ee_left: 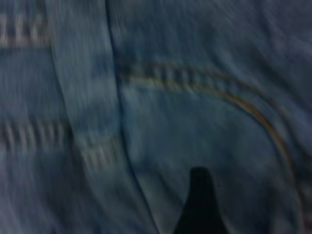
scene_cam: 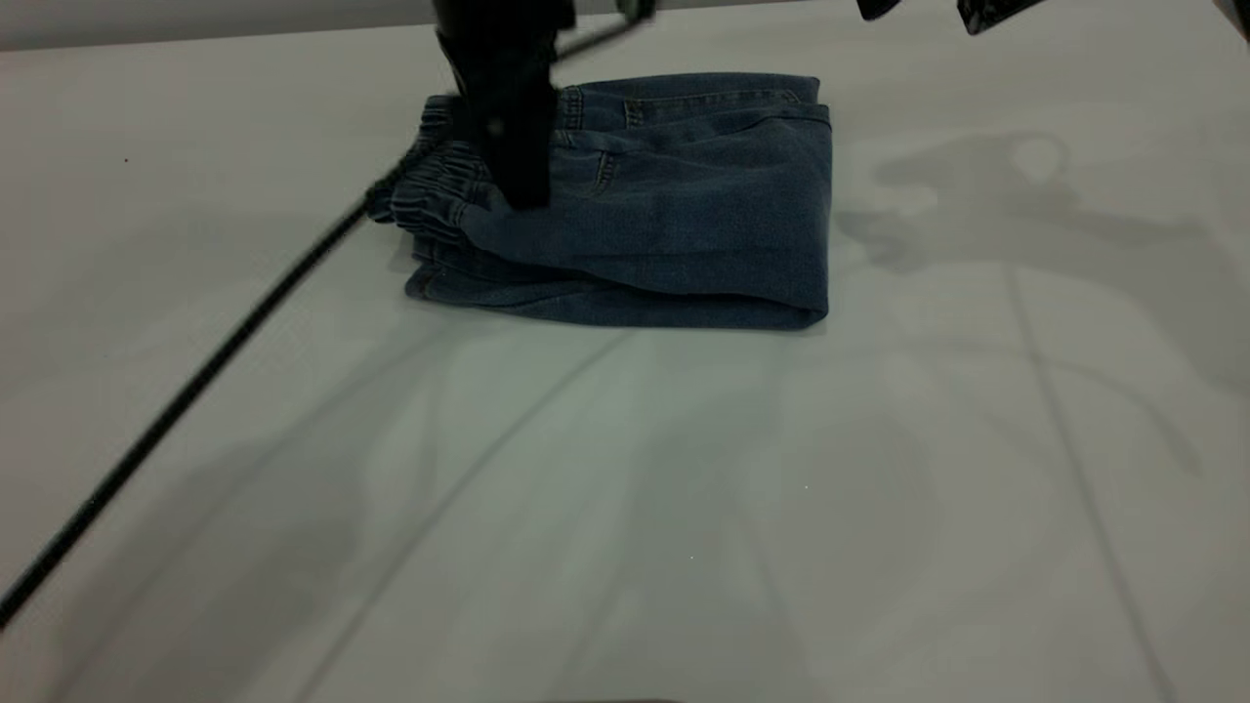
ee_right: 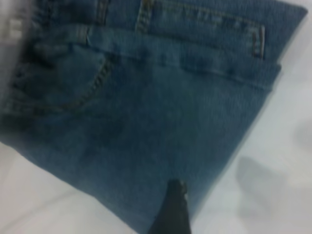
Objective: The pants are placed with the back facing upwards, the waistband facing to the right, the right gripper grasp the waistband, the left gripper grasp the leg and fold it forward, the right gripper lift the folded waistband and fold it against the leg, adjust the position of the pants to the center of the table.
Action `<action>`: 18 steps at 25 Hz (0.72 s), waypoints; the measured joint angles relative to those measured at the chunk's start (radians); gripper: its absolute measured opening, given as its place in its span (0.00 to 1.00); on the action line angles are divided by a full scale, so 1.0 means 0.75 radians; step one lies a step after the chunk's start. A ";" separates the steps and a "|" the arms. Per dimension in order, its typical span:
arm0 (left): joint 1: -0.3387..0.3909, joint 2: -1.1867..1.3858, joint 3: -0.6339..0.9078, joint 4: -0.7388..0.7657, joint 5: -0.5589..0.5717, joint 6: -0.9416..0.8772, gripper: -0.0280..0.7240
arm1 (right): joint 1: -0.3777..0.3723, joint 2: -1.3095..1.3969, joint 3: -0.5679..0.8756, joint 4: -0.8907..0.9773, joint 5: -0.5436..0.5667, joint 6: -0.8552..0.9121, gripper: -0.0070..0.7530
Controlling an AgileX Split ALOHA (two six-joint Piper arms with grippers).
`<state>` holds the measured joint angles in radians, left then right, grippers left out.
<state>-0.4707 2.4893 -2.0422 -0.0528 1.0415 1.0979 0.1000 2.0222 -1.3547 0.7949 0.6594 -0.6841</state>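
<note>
Far half of the smooth pale counter (scene_cam: 625,508): the pants (scene_cam: 664,225) lie folded into a thick, squarish denim stack, tan stitching showing, ruched waistband (scene_cam: 435,190) bunched at its left edge. My left gripper (scene_cam: 518,186) presses down on the denim beside that band; jaws' gap I cannot tell. My right gripper (scene_cam: 977,12) hangs high, apart; state unclear.

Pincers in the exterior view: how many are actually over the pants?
1. The left pincer is down on the pants beside the waistband. The right arm shows only as dark parts at the top edge, right of the pants; its pincer's fingertips are in view there.
</note>
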 joint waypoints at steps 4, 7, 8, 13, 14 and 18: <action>-0.021 0.084 0.000 0.000 -0.124 0.012 0.70 | 0.000 0.000 0.000 -0.002 0.003 0.004 0.79; -0.041 0.107 -0.015 0.012 -0.132 -0.035 0.70 | 0.000 0.000 0.000 -0.003 0.003 0.004 0.79; -0.050 0.111 -0.016 0.025 -0.132 -0.071 0.70 | 0.000 0.000 0.000 -0.003 0.003 0.004 0.79; -0.103 0.116 -0.025 0.041 -0.132 -0.359 0.70 | 0.000 0.000 0.000 -0.004 0.005 0.004 0.79; -0.118 0.117 -0.026 0.043 -0.132 -0.424 0.70 | 0.000 0.000 0.000 -0.004 0.005 0.004 0.79; -0.161 0.119 -0.026 0.046 -0.120 -0.595 0.70 | 0.000 -0.001 0.000 -0.005 0.005 0.004 0.79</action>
<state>-0.5916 2.5789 -2.0620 -0.0179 0.9517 0.6520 0.1000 2.0211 -1.3547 0.7910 0.6633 -0.6809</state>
